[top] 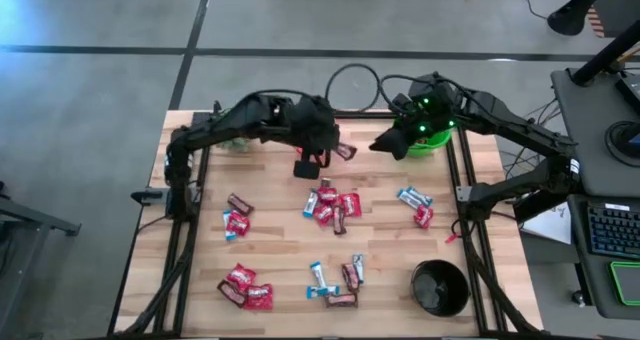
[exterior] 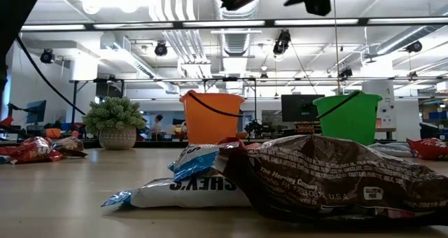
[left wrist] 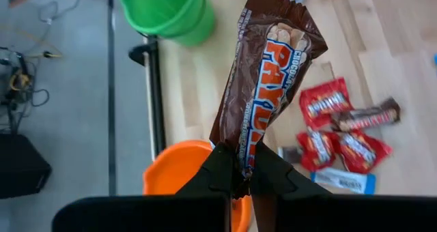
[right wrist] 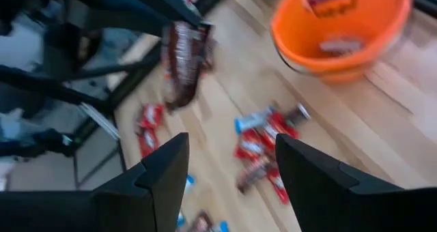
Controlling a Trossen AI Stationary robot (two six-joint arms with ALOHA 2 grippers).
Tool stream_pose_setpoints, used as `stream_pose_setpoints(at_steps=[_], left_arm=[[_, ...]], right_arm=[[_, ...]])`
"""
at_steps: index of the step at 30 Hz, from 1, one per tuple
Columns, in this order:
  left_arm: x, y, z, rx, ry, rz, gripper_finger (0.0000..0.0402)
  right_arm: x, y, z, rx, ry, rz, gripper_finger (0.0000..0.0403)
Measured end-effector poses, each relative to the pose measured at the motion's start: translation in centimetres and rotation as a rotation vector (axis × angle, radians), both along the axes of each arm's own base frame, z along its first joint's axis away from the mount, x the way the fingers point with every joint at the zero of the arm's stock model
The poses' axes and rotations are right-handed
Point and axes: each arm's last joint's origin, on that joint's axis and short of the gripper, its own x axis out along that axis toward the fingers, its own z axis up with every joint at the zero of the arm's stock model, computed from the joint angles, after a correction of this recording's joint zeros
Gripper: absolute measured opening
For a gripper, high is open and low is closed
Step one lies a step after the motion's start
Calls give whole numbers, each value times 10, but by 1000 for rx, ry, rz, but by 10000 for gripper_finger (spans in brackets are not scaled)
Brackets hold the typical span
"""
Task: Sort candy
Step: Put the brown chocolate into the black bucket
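Note:
My left gripper (left wrist: 244,174) is shut on a dark brown candy bar (left wrist: 263,89) with orange and white lettering, high over the orange bucket (left wrist: 171,174) at the table's far middle. The high view shows the bar (top: 346,152) sticking out past the fingers. My right gripper (right wrist: 232,170) stands open and empty in the air beside the green bucket (top: 432,143), facing the left gripper. More candy lies on the table in clusters: red packets (top: 245,285), a mixed heap (top: 332,205), blue-and-white bars (top: 322,278). My left gripper pinches the brown bar's crimped end (left wrist: 240,160) between its two fingers. The bar runs along the fingers and juts out beyond their tips. The fingers slant downward toward the table's right. The bar is lifted clear of table and bucket.
A black bucket (top: 441,287) stands at the near right corner. The orange bucket (right wrist: 341,27) holds some candy. A small green potted plant (exterior: 115,122) stands at the far left. Black rails (top: 190,230) run along the table's left and right sides.

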Motion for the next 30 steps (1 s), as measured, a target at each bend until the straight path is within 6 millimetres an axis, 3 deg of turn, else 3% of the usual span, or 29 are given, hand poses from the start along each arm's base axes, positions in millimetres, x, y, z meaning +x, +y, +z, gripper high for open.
stream_pose_setpoints(at_steps=[6,13,22,30], left_arm=[[6,1,2,8,-53,-1,0],[10,3,2,30,-77,13,0],[14,4,2,31,-106,18,0],[22,5,-4,26,-113,13,0]], right_arm=[[9,4,5,8,-99,-5,210],[12,4,-6,19,-59,-29,210],[15,8,-7,13,-80,-8,210],[29,9,-12,14,-88,3,207]])
